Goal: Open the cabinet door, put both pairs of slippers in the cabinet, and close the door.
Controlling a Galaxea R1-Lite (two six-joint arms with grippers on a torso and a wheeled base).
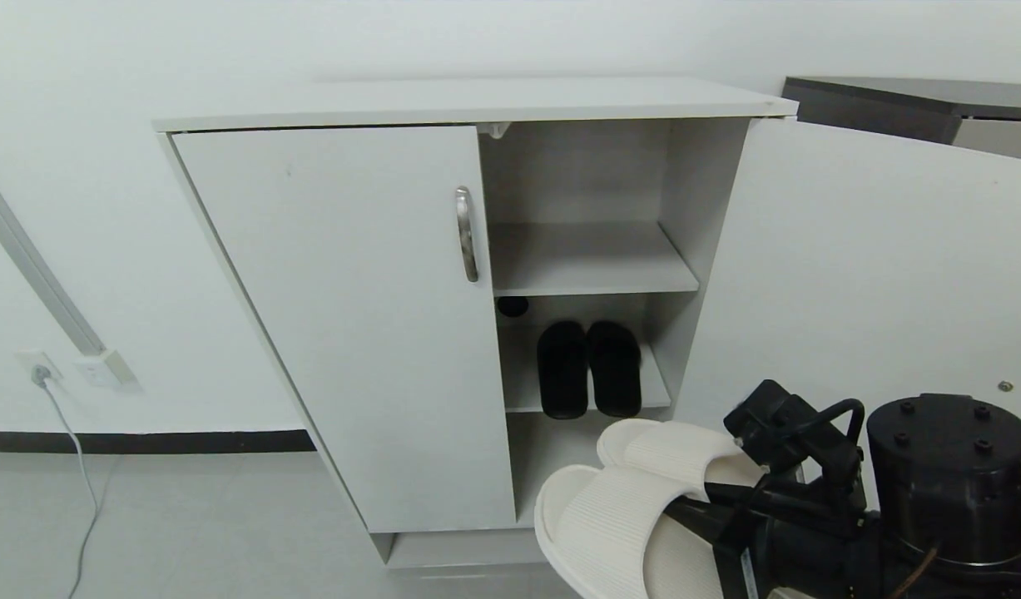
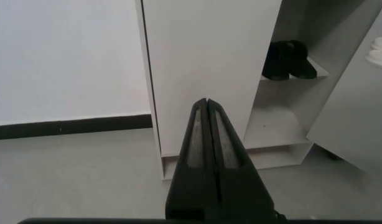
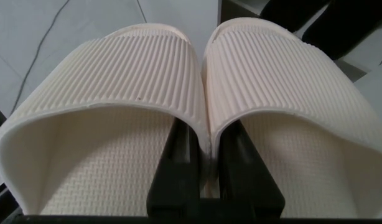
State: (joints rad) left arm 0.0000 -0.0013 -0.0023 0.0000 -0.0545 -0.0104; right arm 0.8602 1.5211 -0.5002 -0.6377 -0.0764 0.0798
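The white cabinet [image 1: 477, 104] has its right door [image 1: 859, 274] swung open and its left door [image 1: 352, 316] closed. A pair of black slippers [image 1: 589, 368] sits on the middle shelf, also seen as black slippers [image 2: 292, 60] in the left wrist view. My right gripper [image 1: 710, 499] is shut on a pair of white slippers [image 1: 635, 499], pinching their inner sides together in front of the open compartment, low down. The white slippers [image 3: 197, 106] lie side by side over the fingers [image 3: 178, 168]. My left gripper [image 2: 206, 109] is shut on nothing, held low facing the closed left door.
The top shelf [image 1: 589, 262] and the bottom compartment [image 1: 552, 453] of the cabinet hold nothing. A small dark round thing [image 1: 512, 306] sits at the back under the top shelf. A wall socket [image 1: 36, 366] with a cable lies at the left. A grey unit [image 1: 918, 104] stands behind the open door.
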